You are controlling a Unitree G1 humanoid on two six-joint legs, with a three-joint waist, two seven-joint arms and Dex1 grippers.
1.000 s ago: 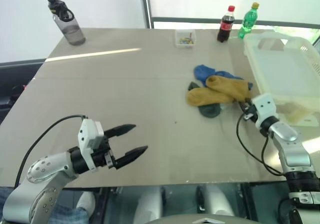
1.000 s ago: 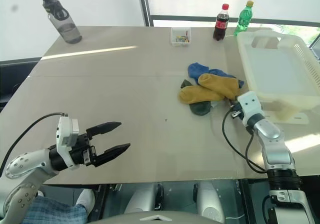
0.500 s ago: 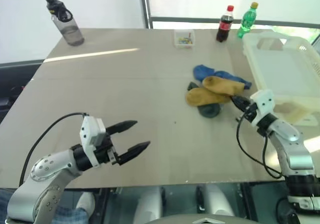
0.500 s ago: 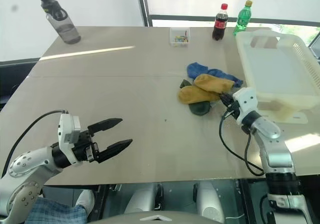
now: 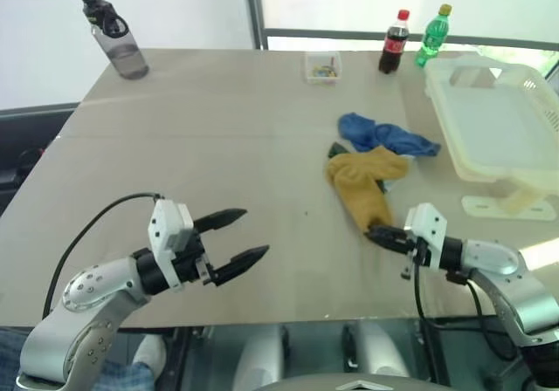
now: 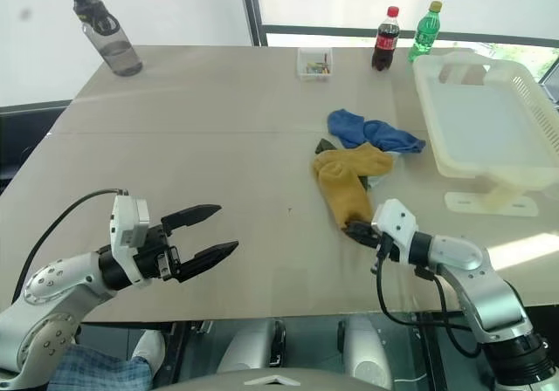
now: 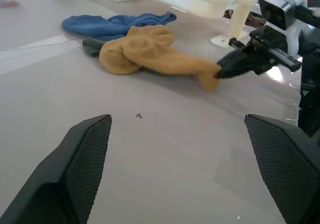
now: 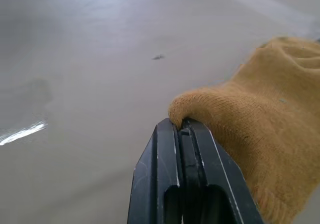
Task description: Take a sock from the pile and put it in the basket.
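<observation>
A mustard-yellow knitted sock (image 5: 360, 188) is pinched at its end between the closed right gripper (image 5: 377, 233) fingers. The left gripper (image 5: 247, 237) is held spread wide, with nothing between its fingers.

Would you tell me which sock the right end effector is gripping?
The mustard yellow knitted sock; the right end effector pinches its end, while the blue sock lies untouched beyond it.

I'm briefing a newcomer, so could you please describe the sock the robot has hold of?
Start at the big cream basket on the table's right side. Just left of it lies the sock pile. The held sock is mustard yellow, stretched toward the near edge, its tip pinched by the right end effector.
</observation>
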